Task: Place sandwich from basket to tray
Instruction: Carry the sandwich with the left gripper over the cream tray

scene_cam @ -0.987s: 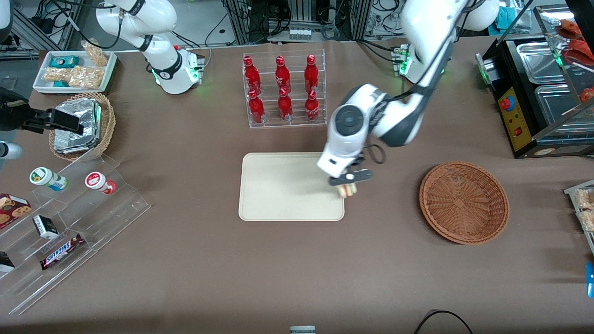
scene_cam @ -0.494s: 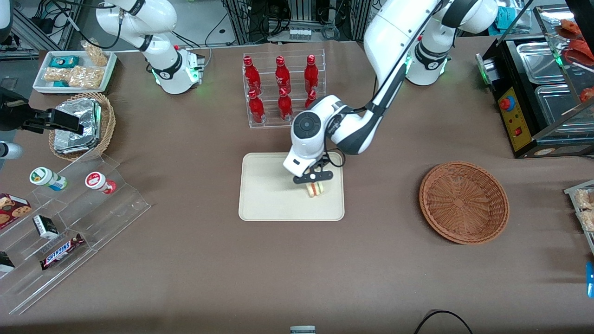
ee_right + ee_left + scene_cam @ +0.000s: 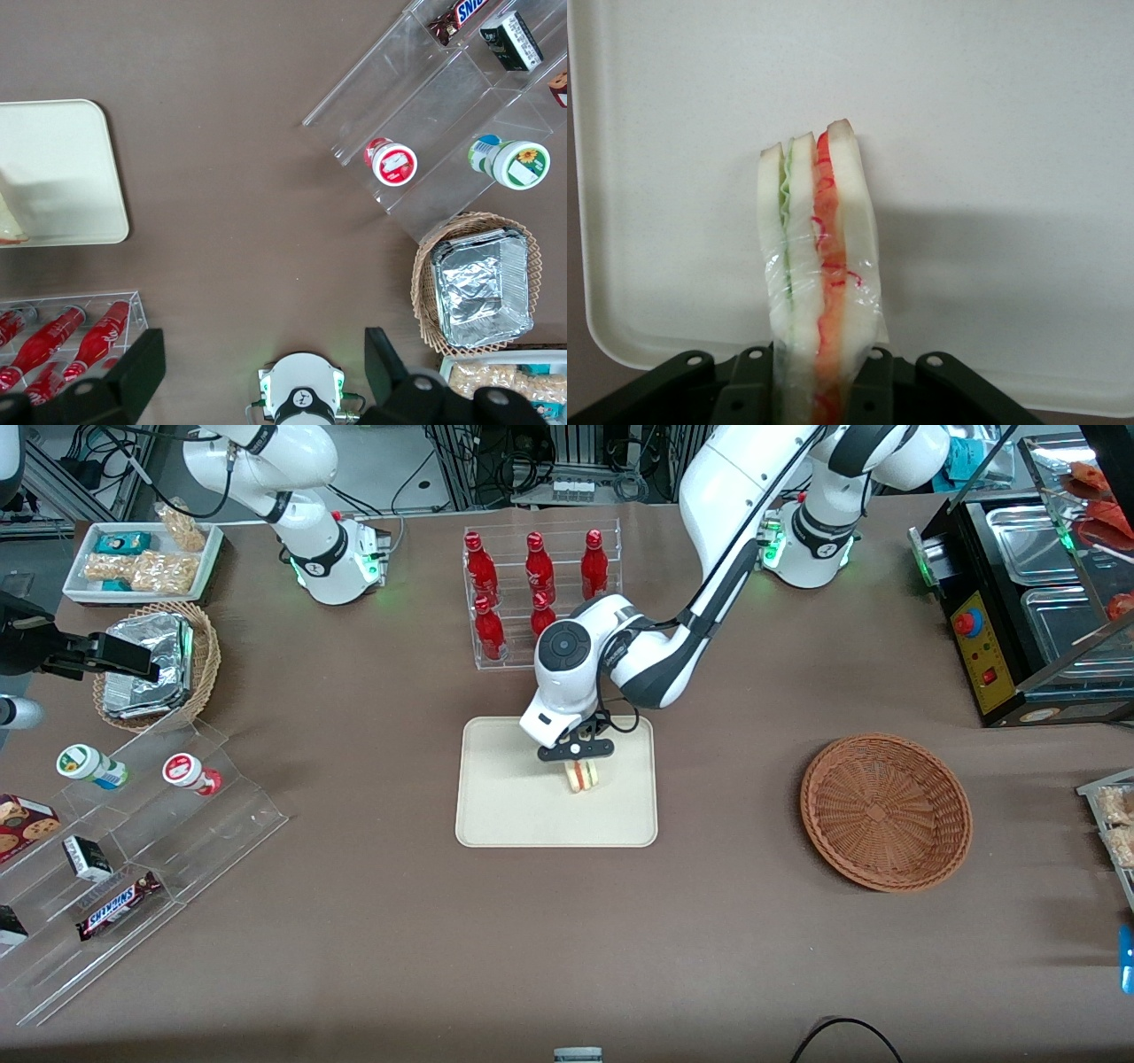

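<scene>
Over the tray (image 3: 496, 815), mid-frame, the gripper (image 3: 580, 772) has its fingers clamped on the sandwich (image 3: 582, 778) (soft, film-wrapped, probably light); flat bread faces suit gentle pinching.

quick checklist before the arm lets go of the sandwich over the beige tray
1. Left gripper shut on the triangular white-bread sandwich with red and green filling: ok.
2. Sandwich above the flat cream-beige rectangular tray, well inside its rim: ok.
3. Tray surface around the sandwich bare in the wrist view: ok.
4. Sandwich touching the tray: cannot tell; its tip looks close in the wrist view.
5. Reddish-brown shallow wicker basket holds nothing: ok.
6. Rack of red bottles apart from the gripper: ok, though the forearm hangs over it.
</scene>
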Tool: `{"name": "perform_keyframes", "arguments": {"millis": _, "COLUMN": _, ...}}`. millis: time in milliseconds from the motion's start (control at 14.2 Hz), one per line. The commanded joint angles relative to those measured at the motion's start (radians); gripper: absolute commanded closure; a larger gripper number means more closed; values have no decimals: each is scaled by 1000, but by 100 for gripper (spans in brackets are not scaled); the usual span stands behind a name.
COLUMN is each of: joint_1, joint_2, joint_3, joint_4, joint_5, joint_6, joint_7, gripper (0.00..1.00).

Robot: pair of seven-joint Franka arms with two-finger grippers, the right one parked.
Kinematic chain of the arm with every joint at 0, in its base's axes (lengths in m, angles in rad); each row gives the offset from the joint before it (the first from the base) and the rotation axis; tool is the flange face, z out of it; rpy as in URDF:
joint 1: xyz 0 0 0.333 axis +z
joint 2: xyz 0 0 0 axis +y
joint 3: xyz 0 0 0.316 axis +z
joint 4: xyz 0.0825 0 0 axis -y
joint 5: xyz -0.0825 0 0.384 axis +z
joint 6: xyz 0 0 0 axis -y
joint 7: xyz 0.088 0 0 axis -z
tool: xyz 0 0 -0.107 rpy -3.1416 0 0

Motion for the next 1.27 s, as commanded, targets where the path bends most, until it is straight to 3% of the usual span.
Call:
{"name": "perform_keyframes", "arguments": {"millis": 0, "joint_1": -9, "joint_2": 19, "joint_3": 12, "joint_4": 26, "joint_5": 5, "joint_6": -5, "joint_7": 9, "gripper": 76}}
{"name": "perform_keyframes", "arguments": {"millis": 494, "joint_1": -6, "joint_2": 32, "joint_3": 13, "joint_4": 55, "joint_5": -7, "joint_6": -4, "joint_7": 29, "gripper": 59}}
{"name": "perform_keyframes", "arguments": {"millis": 564, "joint_1": -4, "joint_2": 32, "joint_3": 13, "joint_4": 62, "joint_5": -9, "joint_6": -4, "joint_7": 23, "gripper": 49}}
{"name": "perform_keyframes", "arguments": {"millis": 635, "joint_1": -6, "joint_2": 34, "joint_3": 15, "joint_4": 64, "joint_5": -9, "joint_6": -4, "joint_7": 11, "gripper": 31}}
{"name": "perform_keyframes", "arguments": {"millis": 705, "joint_1": -6, "joint_2": 34, "joint_3": 15, "joint_4": 67, "joint_5": -9, "joint_6": -4, "joint_7": 9, "gripper": 29}}
{"name": "perform_keyframes", "arguments": {"millis": 1058, "joint_1": -4, "joint_2": 34, "joint_3": 18, "joint_4": 82, "joint_5": -6, "joint_6": -4, "joint_7": 14, "gripper": 1}}
{"name": "perform_keyframes", "arguments": {"millis": 1199, "joint_1": -3, "joint_2": 28, "joint_3": 19, "joint_4": 90, "joint_5": -5, "joint_6": -4, "joint_7": 10, "gripper": 0}}
